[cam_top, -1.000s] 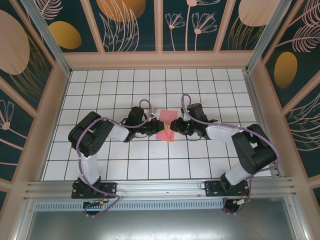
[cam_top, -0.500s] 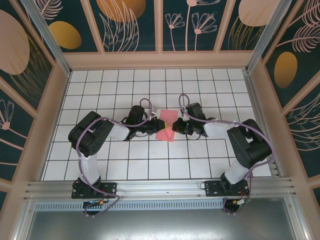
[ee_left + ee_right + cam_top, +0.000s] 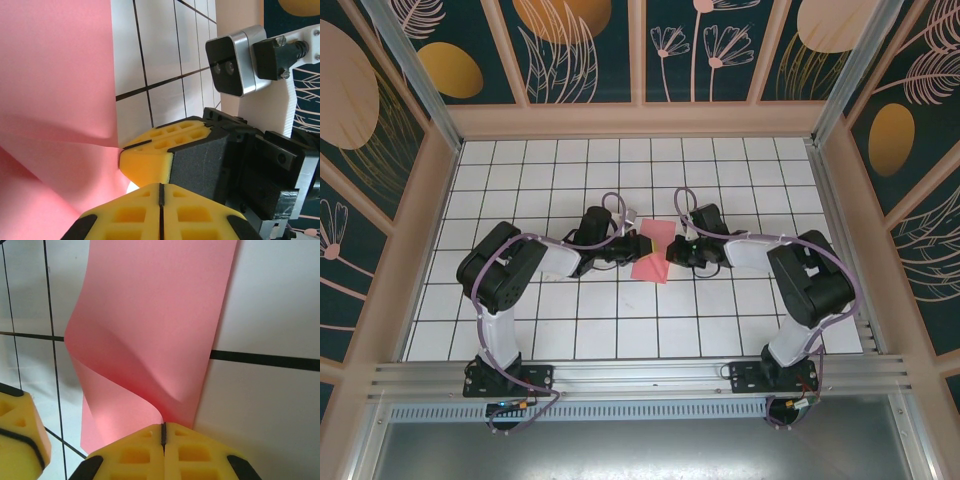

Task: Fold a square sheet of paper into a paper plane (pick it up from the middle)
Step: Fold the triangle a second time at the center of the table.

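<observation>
The square sheet of paper (image 3: 650, 266) is salmon pink and stands partly lifted and curled over the middle of the white tiled floor, between my two grippers. My right gripper (image 3: 669, 254) is shut on its right edge. In the right wrist view the curled edge of the sheet (image 3: 150, 325) runs into the seam of the yellow jaws (image 3: 163, 426). My left gripper (image 3: 642, 246) is at the sheet's left side with its jaws shut (image 3: 161, 187) and no paper showing in their seam. The pink sheet (image 3: 55, 75) rises beside it, pinched by the right gripper (image 3: 122, 148). A left finger (image 3: 20, 432) shows apart from the paper.
The tiled floor (image 3: 550, 180) is ringed by low beige walls (image 3: 640, 120) with patterned panels above. The right wrist's camera housing (image 3: 232, 60) sits above its own jaws. Both arms reach in towards the middle, their bases on the near rail (image 3: 640, 372).
The right gripper has closed onto the paper's right edge and its arm has swung slightly inward. The left gripper has shifted a little away from the near edge.
</observation>
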You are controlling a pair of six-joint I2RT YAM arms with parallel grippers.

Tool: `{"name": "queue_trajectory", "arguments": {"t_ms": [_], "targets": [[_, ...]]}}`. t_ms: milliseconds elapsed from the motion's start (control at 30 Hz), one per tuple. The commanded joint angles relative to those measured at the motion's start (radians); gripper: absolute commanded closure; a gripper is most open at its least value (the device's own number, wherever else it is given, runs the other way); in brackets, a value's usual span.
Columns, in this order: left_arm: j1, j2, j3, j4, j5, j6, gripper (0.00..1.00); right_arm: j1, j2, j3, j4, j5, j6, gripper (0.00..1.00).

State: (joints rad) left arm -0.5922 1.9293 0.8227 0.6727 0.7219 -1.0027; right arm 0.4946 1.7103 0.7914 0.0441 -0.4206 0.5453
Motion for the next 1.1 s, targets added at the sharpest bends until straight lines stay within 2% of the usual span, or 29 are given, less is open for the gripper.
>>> {"name": "queue_trajectory", "arguments": {"t_ms": [0, 300, 1067], "targets": [[-0.008, 0.025, 0.031, -0.035, -0.005, 0.035, 0.9, -0.01, 0.026, 0.035, -0.026, 0.0, -0.041, 0.94], [-0.021, 0.032, 0.072, -0.16, -0.072, 0.099, 0.91, -0.017, 0.047, 0.061, -0.044, 0.0, -0.07, 0.94], [-0.022, 0.066, 0.119, -0.196, -0.08, 0.119, 0.92, -0.022, 0.079, 0.105, -0.074, -0.001, -0.112, 0.94]]}}
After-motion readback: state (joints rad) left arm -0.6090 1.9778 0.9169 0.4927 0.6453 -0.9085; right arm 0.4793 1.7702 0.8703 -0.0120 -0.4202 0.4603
